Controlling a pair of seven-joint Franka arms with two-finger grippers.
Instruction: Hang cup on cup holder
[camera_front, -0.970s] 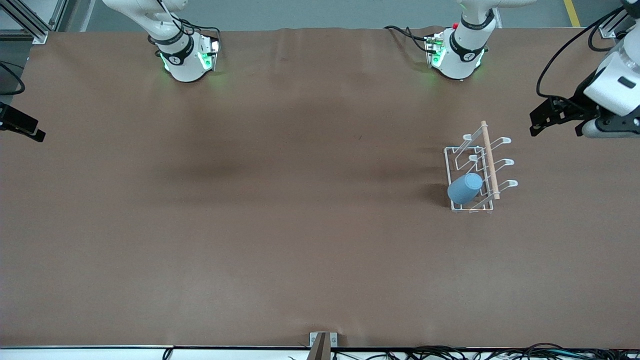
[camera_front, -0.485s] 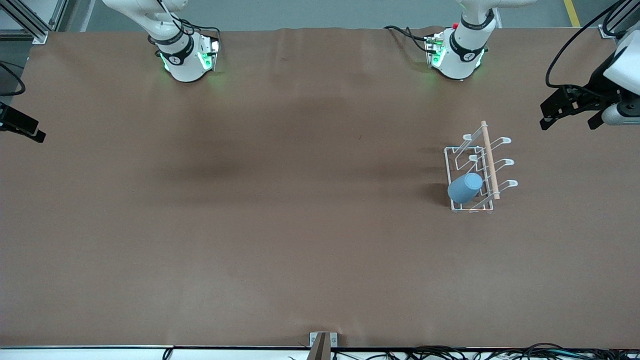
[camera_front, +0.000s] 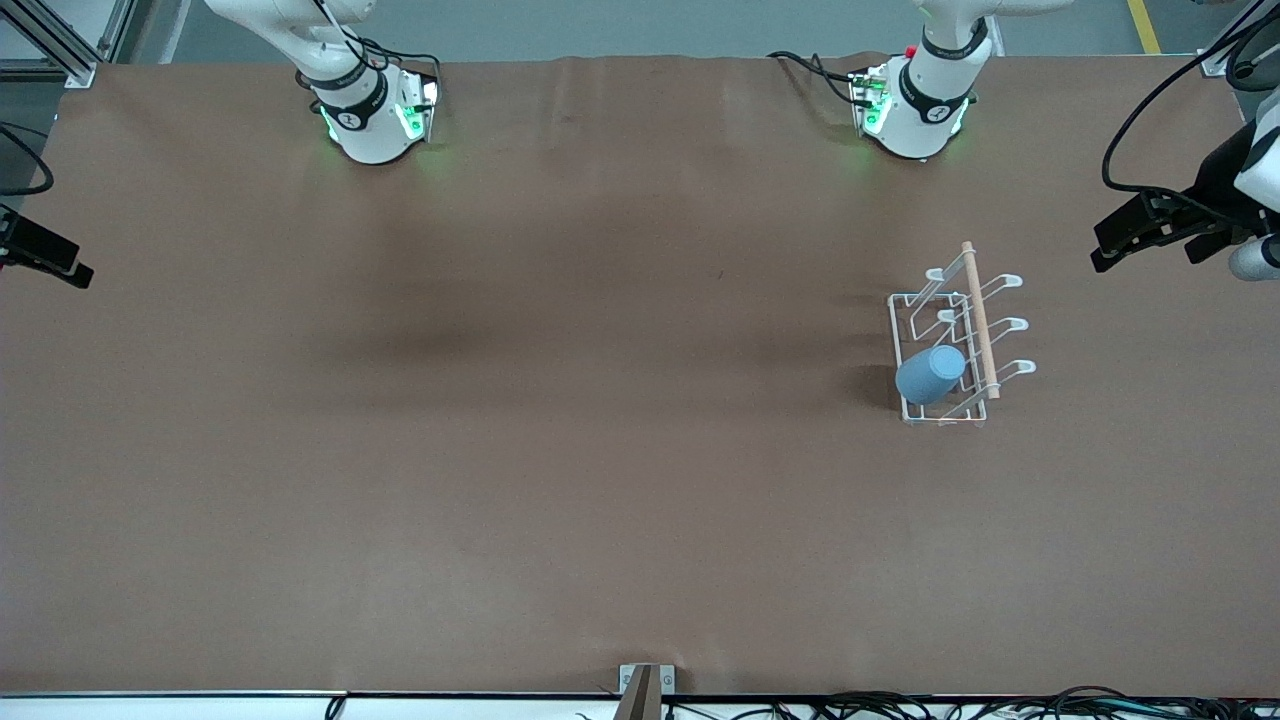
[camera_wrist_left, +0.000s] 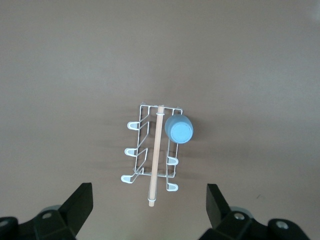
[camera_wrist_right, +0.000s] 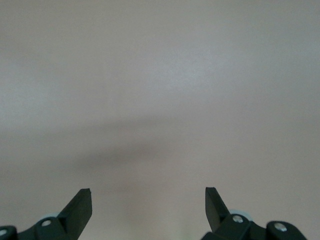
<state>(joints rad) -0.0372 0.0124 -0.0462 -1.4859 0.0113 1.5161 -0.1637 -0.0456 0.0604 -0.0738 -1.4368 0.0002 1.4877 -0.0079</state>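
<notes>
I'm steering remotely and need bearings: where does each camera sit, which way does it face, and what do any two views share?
Front view: high, facing both bases; shows brown table, open left gripper, right gripper.
Left wrist view: looks down past its own fingers at the white wire cup holder.
Right wrist view: own open right gripper over bare table.
Shared by front and left wrist: small light-blue plastic cup on that holder.

The cup holder (camera_front: 950, 345) stands on the bench (camera_front: 560, 450) toward the left arm's end. The cup (camera_front: 930, 375) hangs on the prong at the holder's end nearest the front camera, on the side toward the right arm. The left gripper (camera_front: 1150, 235) is over the bench edge at the left arm's end, apart from the holder. The right gripper (camera_front: 45, 258) is over the bench edge at the right arm's end.
</notes>
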